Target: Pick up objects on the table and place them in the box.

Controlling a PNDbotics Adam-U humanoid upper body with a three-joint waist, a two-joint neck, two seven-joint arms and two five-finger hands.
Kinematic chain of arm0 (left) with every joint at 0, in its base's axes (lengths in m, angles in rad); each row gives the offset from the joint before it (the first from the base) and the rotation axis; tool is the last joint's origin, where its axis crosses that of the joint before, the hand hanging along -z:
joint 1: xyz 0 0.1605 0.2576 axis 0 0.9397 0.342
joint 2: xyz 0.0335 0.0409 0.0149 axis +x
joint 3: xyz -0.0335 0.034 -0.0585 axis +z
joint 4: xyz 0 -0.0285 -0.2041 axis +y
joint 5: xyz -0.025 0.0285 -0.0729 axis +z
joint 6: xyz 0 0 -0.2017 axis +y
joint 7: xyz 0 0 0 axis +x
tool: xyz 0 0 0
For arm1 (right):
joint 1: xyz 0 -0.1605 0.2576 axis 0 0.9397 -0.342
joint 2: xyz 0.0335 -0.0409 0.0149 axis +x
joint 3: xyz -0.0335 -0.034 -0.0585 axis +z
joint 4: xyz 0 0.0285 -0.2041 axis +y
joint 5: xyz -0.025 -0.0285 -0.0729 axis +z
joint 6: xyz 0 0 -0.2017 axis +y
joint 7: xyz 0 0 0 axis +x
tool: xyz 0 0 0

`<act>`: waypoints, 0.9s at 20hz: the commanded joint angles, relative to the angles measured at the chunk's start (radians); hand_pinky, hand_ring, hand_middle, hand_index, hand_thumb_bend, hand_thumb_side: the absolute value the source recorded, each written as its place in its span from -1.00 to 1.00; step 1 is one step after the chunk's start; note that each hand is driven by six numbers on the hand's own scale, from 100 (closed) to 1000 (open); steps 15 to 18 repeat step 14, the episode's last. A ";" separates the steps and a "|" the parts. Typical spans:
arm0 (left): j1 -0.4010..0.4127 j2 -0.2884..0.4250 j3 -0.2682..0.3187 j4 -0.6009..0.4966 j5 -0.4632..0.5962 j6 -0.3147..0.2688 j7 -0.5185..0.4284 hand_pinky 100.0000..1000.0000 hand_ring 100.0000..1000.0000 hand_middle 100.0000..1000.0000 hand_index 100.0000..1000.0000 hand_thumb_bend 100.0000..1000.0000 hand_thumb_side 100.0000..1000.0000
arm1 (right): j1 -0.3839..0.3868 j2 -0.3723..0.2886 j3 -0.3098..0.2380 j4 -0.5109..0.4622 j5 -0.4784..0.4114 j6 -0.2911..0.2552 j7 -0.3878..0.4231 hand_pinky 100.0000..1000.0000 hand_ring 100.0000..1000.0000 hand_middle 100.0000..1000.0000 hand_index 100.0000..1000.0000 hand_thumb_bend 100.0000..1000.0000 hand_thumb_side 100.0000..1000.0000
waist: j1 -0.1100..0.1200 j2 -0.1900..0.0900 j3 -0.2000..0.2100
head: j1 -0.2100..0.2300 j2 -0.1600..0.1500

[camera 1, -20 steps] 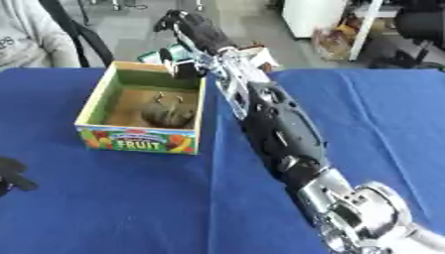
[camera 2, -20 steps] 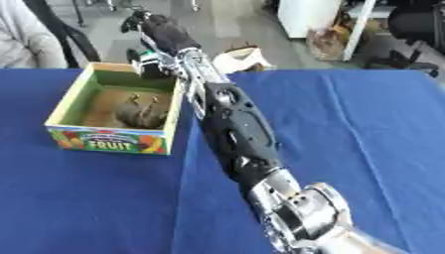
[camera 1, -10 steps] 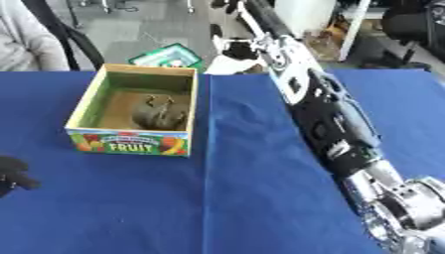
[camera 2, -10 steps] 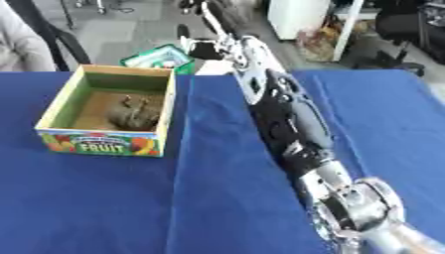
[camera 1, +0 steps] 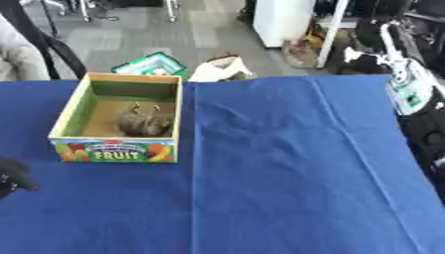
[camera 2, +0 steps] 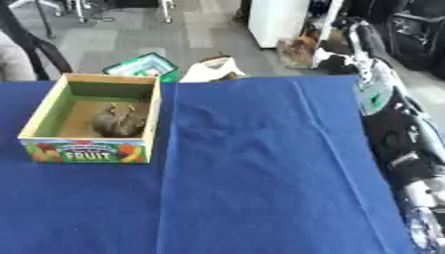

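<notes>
Only the left eye view shows the left hand (camera 1: 12, 174) at 9 o'clock, dark and blurred; finger state cannot be told. The box (camera 2: 39, 120), labelled FRUIT, sits at 10 o'clock holding a grey-brown object (camera 2: 118, 121). The right arm (camera 2: 389, 124) runs along the 3 o'clock edge, its hand indistinct. The blue tablecloth (camera 1: 295, 168) lies bare centrally.

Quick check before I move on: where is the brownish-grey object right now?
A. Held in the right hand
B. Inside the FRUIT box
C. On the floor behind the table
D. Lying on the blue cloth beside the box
B. The brownish-grey object lies on the floor of the FRUIT box, inside its walls; no other loose item shows on the blue cloth.
</notes>
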 commanded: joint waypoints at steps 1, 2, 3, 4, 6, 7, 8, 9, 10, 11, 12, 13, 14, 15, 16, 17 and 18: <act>0.003 0.033 0.015 -0.010 -0.007 -0.003 0.010 0.08 -0.14 0.01 0.00 -1.00 0.50 | 0.029 -0.126 -0.039 0.105 -0.124 0.062 -0.102 0.26 0.55 0.50 0.59 -1.00 -0.75 | -0.004 -0.018 -0.017 | 0.005 0.009; 0.006 0.036 0.017 -0.009 -0.008 -0.004 0.012 0.08 -0.14 0.01 0.00 -1.00 0.50 | 0.050 -0.149 -0.037 0.141 -0.175 0.068 -0.140 0.26 0.55 0.50 0.58 -1.00 -0.74 | -0.006 -0.019 -0.027 | 0.006 0.010; 0.008 0.038 0.019 -0.009 -0.010 -0.004 0.013 0.08 -0.14 0.01 0.00 -1.00 0.50 | 0.073 -0.174 -0.032 0.179 -0.230 0.070 -0.180 0.26 0.54 0.49 0.58 -1.00 -0.74 | -0.010 -0.020 -0.037 | 0.006 0.012; 0.012 0.042 0.020 -0.008 -0.013 -0.004 0.015 0.08 -0.14 0.01 0.00 -1.00 0.50 | 0.098 -0.198 -0.025 0.222 -0.291 0.067 -0.222 0.25 0.53 0.48 0.57 -1.00 -0.74 | -0.014 -0.021 -0.048 | 0.008 0.014; 0.016 0.048 0.023 -0.007 -0.017 -0.005 0.018 0.08 -0.14 0.01 0.00 -1.00 0.50 | 0.146 -0.240 0.002 0.313 -0.428 0.046 -0.307 0.23 0.51 0.46 0.55 -1.00 -0.57 | -0.022 -0.022 -0.071 | 0.011 0.016; 0.018 0.052 0.025 -0.008 -0.018 -0.005 0.020 0.08 -0.14 0.01 0.00 -1.00 0.50 | 0.171 -0.258 0.027 0.360 -0.497 0.023 -0.347 0.23 0.51 0.46 0.55 -1.00 -0.73 | -0.026 -0.021 -0.079 | 0.012 0.015; 0.018 0.055 0.026 -0.007 -0.020 -0.005 0.021 0.08 -0.14 0.01 0.00 -1.00 0.50 | 0.195 -0.273 0.058 0.410 -0.561 -0.006 -0.381 0.23 0.51 0.46 0.54 -1.00 -0.73 | -0.031 -0.020 -0.089 | 0.013 0.014; 0.019 0.059 0.028 -0.007 -0.022 -0.005 0.023 0.08 -0.14 0.01 0.00 -1.00 0.50 | 0.223 -0.287 0.091 0.469 -0.627 -0.038 -0.414 0.23 0.51 0.45 0.54 -1.00 -0.73 | -0.036 -0.018 -0.099 | 0.014 0.012; 0.021 0.062 0.030 -0.007 -0.024 -0.005 0.025 0.08 -0.14 0.01 0.00 -1.00 0.51 | 0.247 -0.297 0.127 0.526 -0.694 -0.072 -0.443 0.22 0.50 0.43 0.52 -1.00 -0.73 | -0.041 -0.017 -0.108 | 0.015 0.011; 0.022 0.066 0.033 -0.007 -0.027 -0.005 0.027 0.08 -0.14 0.01 0.00 -1.00 0.50 | 0.276 -0.303 0.154 0.560 -0.764 -0.093 -0.469 0.21 0.49 0.42 0.51 -1.00 -0.73 | -0.046 -0.015 -0.118 | 0.016 0.011; 0.023 0.069 0.035 -0.007 -0.028 -0.005 0.030 0.08 -0.14 0.01 0.00 -1.00 0.50 | 0.305 -0.305 0.176 0.576 -0.830 -0.101 -0.494 0.20 0.48 0.40 0.49 -1.00 -0.73 | -0.050 -0.014 -0.127 | 0.015 0.010; 0.023 0.071 0.039 -0.008 -0.030 -0.005 0.033 0.08 -0.14 0.01 0.00 -1.00 0.51 | 0.338 -0.304 0.192 0.584 -0.893 -0.096 -0.521 0.20 0.48 0.39 0.49 -1.00 -0.74 | -0.054 -0.011 -0.136 | 0.015 0.008; 0.022 0.072 0.041 -0.008 -0.031 -0.005 0.036 0.08 -0.14 0.01 0.00 -1.00 0.51 | 0.367 -0.303 0.207 0.588 -0.943 -0.090 -0.544 0.19 0.47 0.39 0.48 -1.00 -0.73 | -0.057 -0.008 -0.143 | 0.017 0.004; 0.022 0.072 0.041 -0.008 -0.031 -0.005 0.036 0.08 -0.14 0.01 0.00 -1.00 0.51 | 0.367 -0.303 0.207 0.588 -0.943 -0.090 -0.544 0.19 0.47 0.39 0.48 -1.00 -0.73 | -0.057 -0.008 -0.143 | 0.017 0.004; 0.022 0.072 0.041 -0.008 -0.031 -0.005 0.036 0.08 -0.14 0.01 0.00 -1.00 0.51 | 0.367 -0.303 0.207 0.588 -0.943 -0.090 -0.544 0.19 0.47 0.39 0.48 -1.00 -0.73 | -0.057 -0.008 -0.143 | 0.017 0.004; 0.022 0.072 0.041 -0.008 -0.031 -0.005 0.036 0.08 -0.14 0.01 0.00 -1.00 0.51 | 0.367 -0.303 0.207 0.588 -0.943 -0.090 -0.544 0.19 0.47 0.39 0.48 -1.00 -0.73 | -0.057 -0.008 -0.143 | 0.017 0.004; 0.022 0.072 0.041 -0.008 -0.031 -0.005 0.036 0.08 -0.14 0.01 0.00 -1.00 0.51 | 0.367 -0.303 0.207 0.588 -0.943 -0.090 -0.544 0.19 0.47 0.39 0.48 -1.00 -0.73 | -0.057 -0.008 -0.143 | 0.017 0.004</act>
